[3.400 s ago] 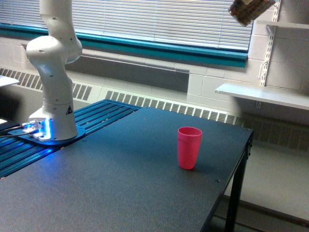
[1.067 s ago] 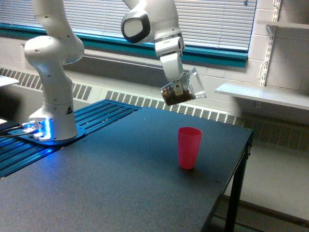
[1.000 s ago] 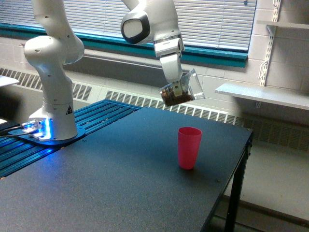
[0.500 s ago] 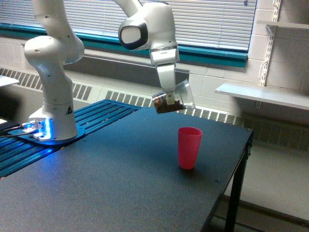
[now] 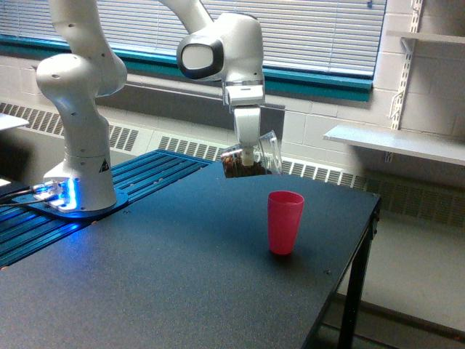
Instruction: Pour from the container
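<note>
The gripper [image 5: 249,154] of the white robot arm hangs above the dark table [image 5: 182,283], its fingers closed on the small clear plastic container [image 5: 251,158] with brown granular bits settled in its lower part. The container is tilted, its open mouth aimed up and toward the exterior view's right, its base lower toward the left. It sits directly under the wrist, held near its middle, in the air above and to the exterior view's left of the upright pink plastic cup [image 5: 285,222], clear of it. Judging by this, pouring has not begun: the bits are all inside, and the container has yet to be brought over the cup and tipped mouth-down
</note>
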`<action>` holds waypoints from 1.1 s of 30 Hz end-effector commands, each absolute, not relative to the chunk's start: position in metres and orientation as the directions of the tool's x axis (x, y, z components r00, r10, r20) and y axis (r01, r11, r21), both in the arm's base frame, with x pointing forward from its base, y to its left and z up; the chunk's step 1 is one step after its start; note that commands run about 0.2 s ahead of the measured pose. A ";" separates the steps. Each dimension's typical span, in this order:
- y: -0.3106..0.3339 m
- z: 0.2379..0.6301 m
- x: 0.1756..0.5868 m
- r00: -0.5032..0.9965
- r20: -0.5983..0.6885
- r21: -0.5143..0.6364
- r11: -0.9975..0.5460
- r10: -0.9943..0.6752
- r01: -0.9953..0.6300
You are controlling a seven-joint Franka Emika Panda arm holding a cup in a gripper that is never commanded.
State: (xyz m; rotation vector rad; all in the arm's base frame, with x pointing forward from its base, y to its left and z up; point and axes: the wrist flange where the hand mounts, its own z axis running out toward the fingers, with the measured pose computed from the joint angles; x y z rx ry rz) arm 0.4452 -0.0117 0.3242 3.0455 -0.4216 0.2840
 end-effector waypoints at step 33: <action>0.009 0.327 0.465 0.972 0.123 0.216 -0.951 -0.200 -0.223</action>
